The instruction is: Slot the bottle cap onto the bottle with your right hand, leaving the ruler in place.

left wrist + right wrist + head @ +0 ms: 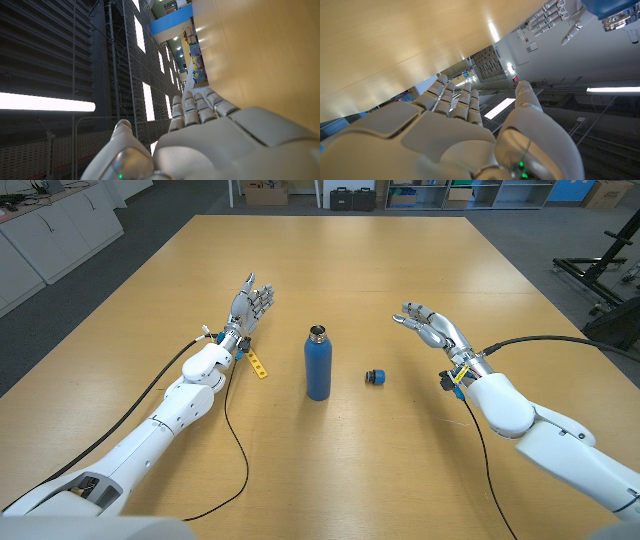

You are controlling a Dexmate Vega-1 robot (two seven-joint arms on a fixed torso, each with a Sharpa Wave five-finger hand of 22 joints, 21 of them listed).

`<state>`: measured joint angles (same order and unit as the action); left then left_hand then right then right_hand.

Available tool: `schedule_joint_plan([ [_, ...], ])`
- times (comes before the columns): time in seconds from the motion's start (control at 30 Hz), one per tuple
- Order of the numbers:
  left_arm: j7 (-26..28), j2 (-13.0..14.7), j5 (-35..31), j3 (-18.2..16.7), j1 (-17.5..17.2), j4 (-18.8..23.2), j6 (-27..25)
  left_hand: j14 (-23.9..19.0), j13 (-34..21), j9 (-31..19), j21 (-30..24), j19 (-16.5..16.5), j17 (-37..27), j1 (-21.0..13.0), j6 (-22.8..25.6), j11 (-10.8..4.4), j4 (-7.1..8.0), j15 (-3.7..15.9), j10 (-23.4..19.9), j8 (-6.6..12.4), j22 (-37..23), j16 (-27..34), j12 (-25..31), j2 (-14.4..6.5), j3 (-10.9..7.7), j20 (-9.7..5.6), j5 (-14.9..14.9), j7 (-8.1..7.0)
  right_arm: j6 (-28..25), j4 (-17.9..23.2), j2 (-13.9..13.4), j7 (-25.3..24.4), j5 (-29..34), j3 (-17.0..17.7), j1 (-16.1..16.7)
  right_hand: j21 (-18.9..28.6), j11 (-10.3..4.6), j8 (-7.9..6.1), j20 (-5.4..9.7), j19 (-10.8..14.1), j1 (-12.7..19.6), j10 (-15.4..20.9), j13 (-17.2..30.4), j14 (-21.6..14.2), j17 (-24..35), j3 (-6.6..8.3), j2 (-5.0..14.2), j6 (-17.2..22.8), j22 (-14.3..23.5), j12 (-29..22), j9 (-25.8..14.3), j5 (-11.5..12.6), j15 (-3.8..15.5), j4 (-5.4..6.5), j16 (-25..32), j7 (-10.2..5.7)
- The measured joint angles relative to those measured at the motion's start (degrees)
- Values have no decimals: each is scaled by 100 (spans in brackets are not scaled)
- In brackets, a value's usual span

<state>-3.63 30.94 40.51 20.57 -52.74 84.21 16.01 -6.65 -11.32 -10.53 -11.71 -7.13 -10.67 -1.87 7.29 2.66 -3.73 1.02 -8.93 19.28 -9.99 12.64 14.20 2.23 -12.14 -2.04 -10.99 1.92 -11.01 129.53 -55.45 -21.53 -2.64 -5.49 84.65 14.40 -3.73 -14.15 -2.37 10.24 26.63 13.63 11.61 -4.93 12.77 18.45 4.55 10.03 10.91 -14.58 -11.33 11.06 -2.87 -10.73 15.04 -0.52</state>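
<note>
A blue bottle (318,364) stood upright and uncapped near the middle of the wooden desk (360,270), its steel neck bare, while its cap (376,377) lay on its side just to the bottle's right, apart from it. The right hand (430,327) hung beyond the cap and further right, fingers spread wide and holding nothing; from its wrist camera the fingers (455,97) reached out along the desk's surface, loose and apart. The left hand (250,305) waited on the far side of the bottle, also wide and empty, with the yellow ruler (258,364) lying on the desk beside its wrist (close enough that any stir of that arm might nudge it).

The job had not yet begun in earnest: the cap was untouched. To do the reach well, the right hand would likely need to draw back toward the robot and inward, coming down over the cap from above instead of sweeping across, since a sideways approach could roll the small round piece away or knock the bottle. A pinch across the cap's blue body, leaving its dark end free, seemed the safer hold; which end faced the bottle's threads was too small to tell. The left arm was best kept idle so the ruler stayed put.
</note>
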Motion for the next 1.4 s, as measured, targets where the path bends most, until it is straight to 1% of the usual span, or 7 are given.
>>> schedule_joint_plan([
  [0.07, 11, 8, -1, -5, -30, 41, 2, -22, 0, 0, 0, 0, 0, 0, 0, 9, 0, 22, -34, 0, 0, 0, 0, 0, 0, 0, 0, 0, -210, 110, -48, 42, 104, 9, 17, 0, 0, 0, -14, 14, 58, 0, 0, 0, 0, 0, -20, -22, 0, 0, 0, 0, 0, 0, 0, -22],
  [0.17, 28, 14, -1, -13, -54, 84, 3, -32, 0, 0, 0, 0, 0, -22, 30, -2, 0, 32, -43, 0, 0, 0, 0, -22, 0, 0, 0, 29, -485, 234, -107, 115, 221, 11, 22, 0, -36, 0, -126, 66, 138, -14, 0, 0, 0, 18, -54, -22, 0, 0, -23, 0, 0, -18, -23, -22],
  [0.33, 48, 12, 1, -17, -60, 99, 2, -63, 0, 0, 0, 0, 0, -22, 30, -16, 0, 0, -68, 0, 0, 0, 0, -22, 0, 0, 0, 29, -933, 500, -257, 276, 386, 12, 24, 0, -128, 0, -178, 117, 311, 66, 0, -55, 1, 54, -181, 42, 0, 0, -30, 39, 54, -8, -23, -147],
  [0.63, -105, -88, 120, 0, 77, -88, -15, -187, 0, 0, 0, -59, 0, -22, 123, -31, 1, 62, -175, 0, 0, 0, 0, -22, 1, 2, 0, -19, -1679, 902, -556, 526, 682, -7, 70, 0, -204, 0, -289, 229, 548, 61, -1, -191, 1, 94, -284, 80, 1, 0, -30, 81, 100, 0, -23, -227],
  [1.07, -174, -160, 164, 82, 232, -191, -153, -216, 0, 0, 0, -106, 0, -22, 153, -22, 1, 52, -227, 0, 0, 0, 0, -22, 1, -1, 0, 10, -2609, 1283, -986, 834, 1160, -217, 74, 24, -297, 0, -319, 384, 833, 111, -1, -535, 2, 127, -402, 111, 1, -27, -29, 126, 226, 33, 50, -277],
  [1.27, -82, -161, 119, 124, 267, -165, -254, -216, 0, 0, 0, -105, -1, 2, 153, -22, 1, 52, -227, 0, 0, 0, 0, -45, 1, -1, 0, 10, -3068, 1500, -1244, 1037, 1452, -702, -323, -22, -333, 0, -555, 247, 917, 79, -1, -385, 10, 157, -433, 90, 1, -27, -46, 170, 225, 63, -23, -360],
  [1.4, -54, -167, 86, 162, 311, -157, -309, -216, 0, 0, 0, -105, -1, 2, 153, -22, 1, 52, -226, 0, 0, 0, 0, -45, 1, -1, 0, 10, -3315, 1548, -1320, 1216, 1621, -947, -556, -151, -378, 0, -756, 16, 938, 91, 27, -109, 43, 156, -447, 39, 17, -27, -54, 194, 131, 112, -173, -411],
])
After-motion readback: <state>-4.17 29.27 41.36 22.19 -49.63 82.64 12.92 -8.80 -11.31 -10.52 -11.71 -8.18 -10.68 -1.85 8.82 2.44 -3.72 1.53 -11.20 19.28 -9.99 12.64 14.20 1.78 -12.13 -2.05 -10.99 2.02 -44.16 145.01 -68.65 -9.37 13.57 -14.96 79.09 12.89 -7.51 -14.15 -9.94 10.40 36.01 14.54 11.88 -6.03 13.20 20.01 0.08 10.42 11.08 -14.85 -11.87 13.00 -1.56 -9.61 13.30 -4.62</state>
